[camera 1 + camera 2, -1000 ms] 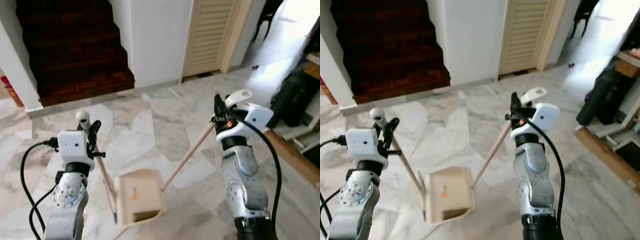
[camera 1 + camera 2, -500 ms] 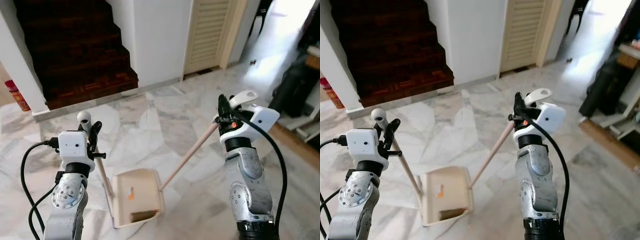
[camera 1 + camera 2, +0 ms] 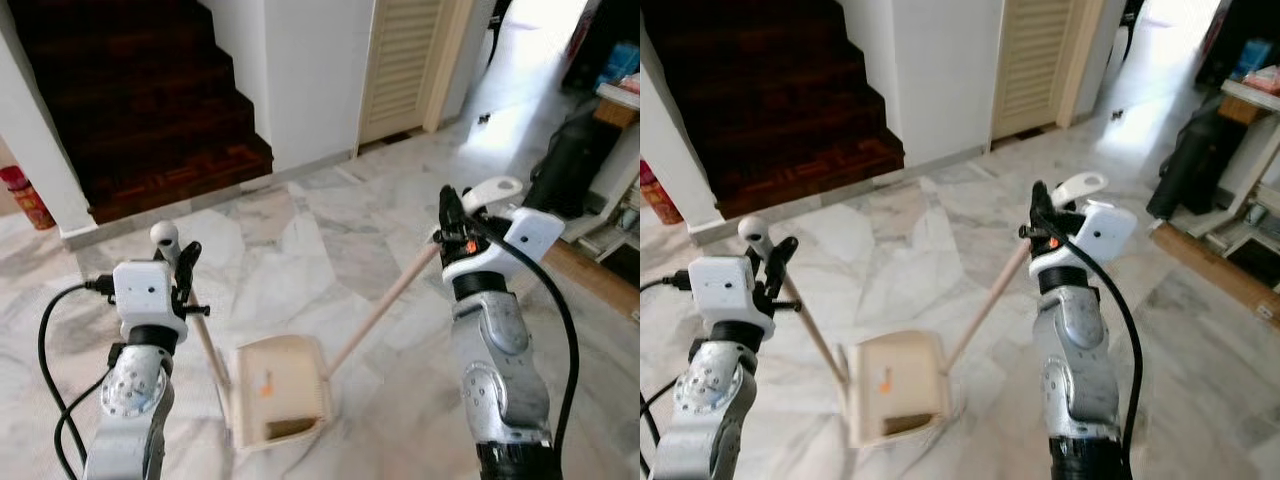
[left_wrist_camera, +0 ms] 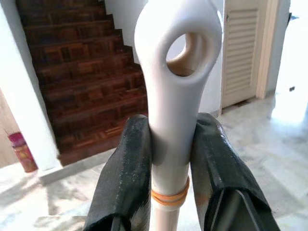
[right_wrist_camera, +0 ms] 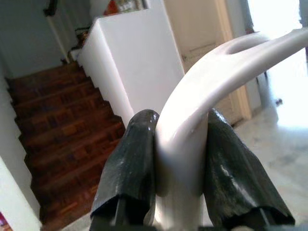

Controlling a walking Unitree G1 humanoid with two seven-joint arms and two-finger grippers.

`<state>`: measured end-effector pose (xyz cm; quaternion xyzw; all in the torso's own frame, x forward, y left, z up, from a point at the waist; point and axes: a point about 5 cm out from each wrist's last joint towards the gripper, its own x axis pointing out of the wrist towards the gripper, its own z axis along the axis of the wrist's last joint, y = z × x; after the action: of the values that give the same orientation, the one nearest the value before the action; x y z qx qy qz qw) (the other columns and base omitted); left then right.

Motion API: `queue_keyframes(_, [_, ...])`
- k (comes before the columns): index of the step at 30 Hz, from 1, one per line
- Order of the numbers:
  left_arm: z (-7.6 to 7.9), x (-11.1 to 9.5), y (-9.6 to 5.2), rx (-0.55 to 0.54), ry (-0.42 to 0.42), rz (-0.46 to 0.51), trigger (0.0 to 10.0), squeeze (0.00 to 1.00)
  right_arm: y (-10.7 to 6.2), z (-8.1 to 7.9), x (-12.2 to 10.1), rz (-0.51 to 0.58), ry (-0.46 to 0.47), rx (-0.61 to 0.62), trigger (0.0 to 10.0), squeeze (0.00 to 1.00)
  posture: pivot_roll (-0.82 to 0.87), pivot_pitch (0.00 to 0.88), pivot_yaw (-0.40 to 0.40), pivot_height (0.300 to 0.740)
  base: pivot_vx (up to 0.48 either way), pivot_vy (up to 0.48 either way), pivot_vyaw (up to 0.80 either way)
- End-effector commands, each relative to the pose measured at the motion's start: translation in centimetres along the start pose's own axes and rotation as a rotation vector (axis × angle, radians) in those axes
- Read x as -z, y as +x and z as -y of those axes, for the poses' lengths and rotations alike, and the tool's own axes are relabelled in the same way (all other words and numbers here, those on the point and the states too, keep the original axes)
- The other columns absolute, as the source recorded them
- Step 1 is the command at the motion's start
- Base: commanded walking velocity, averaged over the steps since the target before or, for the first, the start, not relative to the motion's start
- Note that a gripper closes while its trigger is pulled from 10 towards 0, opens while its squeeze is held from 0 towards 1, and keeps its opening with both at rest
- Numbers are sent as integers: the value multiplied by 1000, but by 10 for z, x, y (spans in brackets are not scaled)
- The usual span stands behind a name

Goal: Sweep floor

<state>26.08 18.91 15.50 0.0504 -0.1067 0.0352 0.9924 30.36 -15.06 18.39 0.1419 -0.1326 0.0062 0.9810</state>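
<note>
A beige dustpan (image 3: 280, 390) sits on the marble floor between my two arms. A wooden stick (image 3: 385, 305) rises from its right side to a white looped handle (image 5: 192, 139), and my right gripper (image 3: 447, 215) is shut on that handle, its black fingers (image 5: 130, 163) pressing on both sides. My left gripper (image 3: 180, 262) is shut on a second wooden stick (image 3: 207, 345) just below its white eyelet cap (image 4: 175, 72). That stick slants down to the dustpan's left edge; its lower end is hidden there.
Dark wooden stairs (image 3: 150, 100) rise ahead on the left, beside a white wall (image 3: 310, 80) and a louvered door (image 3: 405, 60). A black bag (image 3: 570, 160) and a low shelf (image 3: 620, 200) stand on the right. A red item (image 3: 20, 195) sits far left.
The whole picture has shifted a little as the camera moved. Both grippers keep their hold on the sticks, and the dustpan stays between the arms.
</note>
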Motion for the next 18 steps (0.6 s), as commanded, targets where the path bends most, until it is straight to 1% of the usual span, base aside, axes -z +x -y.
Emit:
queue_keyframes(1, [-2,-15,3,-2,12,69,10000,0,3,-3,-13,59,17,-3,10000,0,23,0,10,740,0,439,0])
queue_keyframes(12, [-1,-19,8,0,10,80,10000,0,5,-2,-17,67,17,1,10000,0,19,24,15,740,0,439,0])
queue_keyframes(18, [-1,-20,7,-3,11,80,10000,0,4,-2,-17,60,16,1,10000,0,24,38,11,740,0,439,0])
